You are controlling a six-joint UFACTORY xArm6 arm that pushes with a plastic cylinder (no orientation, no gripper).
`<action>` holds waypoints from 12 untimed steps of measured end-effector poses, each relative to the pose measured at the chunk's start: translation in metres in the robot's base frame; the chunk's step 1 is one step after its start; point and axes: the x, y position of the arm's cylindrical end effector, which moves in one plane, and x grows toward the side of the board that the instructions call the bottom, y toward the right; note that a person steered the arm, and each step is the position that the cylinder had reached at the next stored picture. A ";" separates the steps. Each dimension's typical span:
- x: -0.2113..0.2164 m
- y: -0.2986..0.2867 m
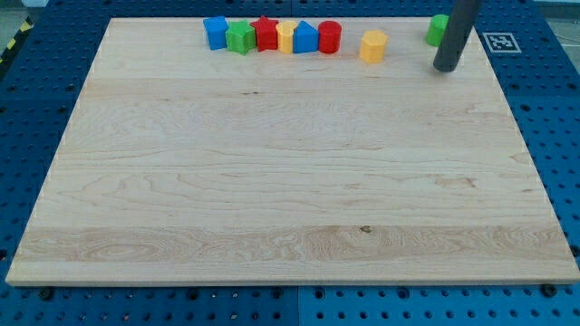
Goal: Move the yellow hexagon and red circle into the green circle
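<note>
One rod, no claw, holding nothing: you see my tip [446,68] at the green circle's [437,29] 6 o'clock, yellow hexagon [372,45] at 9.

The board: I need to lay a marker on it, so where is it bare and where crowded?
Everything below the row of blocks is bare wood, to the board's bottom edge and both sides. Crowded: the top edge, from the blue block to the red circle, then the yellow hexagon. My tip stands beside the green circle.
</note>
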 end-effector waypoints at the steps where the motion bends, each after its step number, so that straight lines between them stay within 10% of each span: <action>1: 0.014 -0.056; 4: -0.040 -0.146; 8: -0.061 -0.020; 10: -0.039 -0.050; 12: -0.117 -0.127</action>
